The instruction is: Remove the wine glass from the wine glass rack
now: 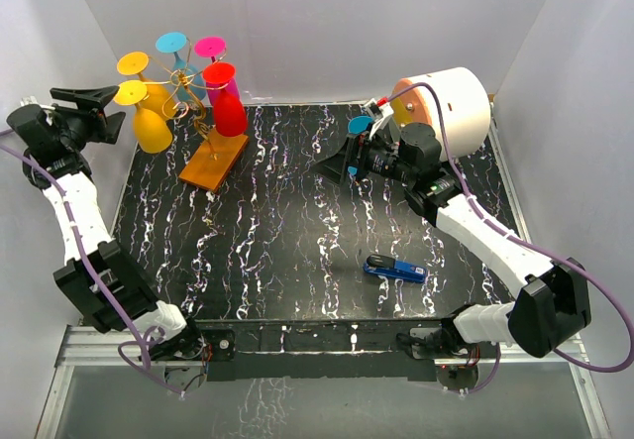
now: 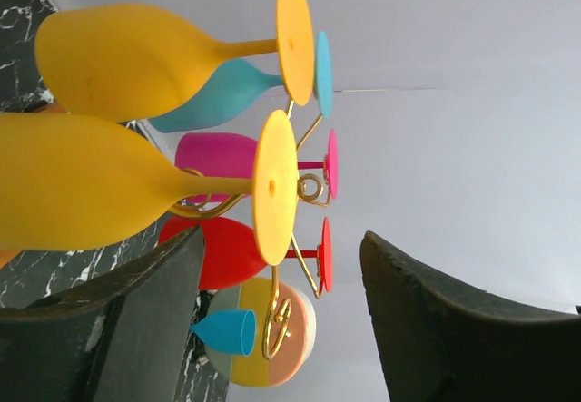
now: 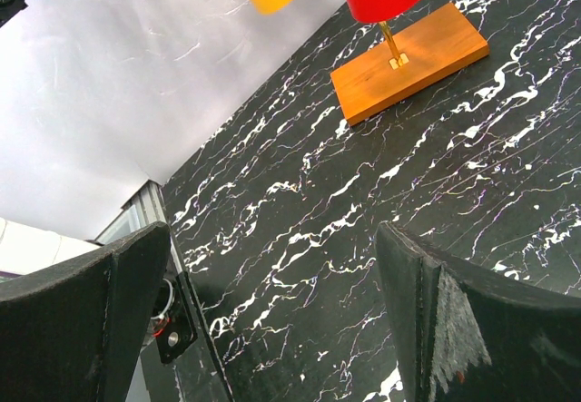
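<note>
The wine glass rack, gold wire on an orange base, stands at the back left. Several plastic wine glasses hang on it upside down: two yellow, a teal, a magenta and a red. My left gripper is open and empty, just left of the yellow glasses; in the left wrist view the nearer yellow glass lies just ahead of the fingers. My right gripper is open and empty above the table, right of the rack, facing the base.
A white cylinder lies on its side at the back right, its striped round end facing the rack. A small blue glass stands in front of it. A blue and black clip lies on the black marbled table. White walls close in on three sides.
</note>
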